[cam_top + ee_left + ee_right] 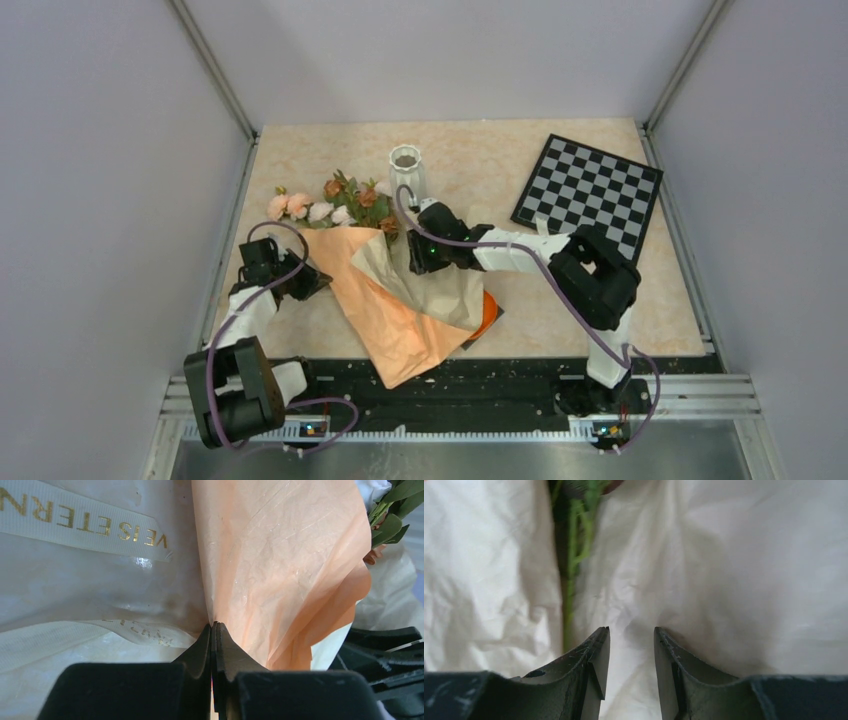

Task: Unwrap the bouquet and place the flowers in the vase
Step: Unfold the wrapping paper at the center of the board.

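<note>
left pincer (214,626) clamped on bouquet (280,570) paper; right pincer (631,636) half-apart against it, grip unclear.

From above, the flowers (330,205) lose their stems (570,590) under the bouquet (390,320) paper, and up close they're just green blur. The orange thing (488,315) is mostly covered. The ribbon (85,522) lettering runs off-frame. Can't tell if the right gripper (631,635) actually pinches the white paper.

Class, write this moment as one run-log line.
left gripper: shut on bouquet; right gripper: open over it; flowers: wrapped; vase: no flowers
</note>
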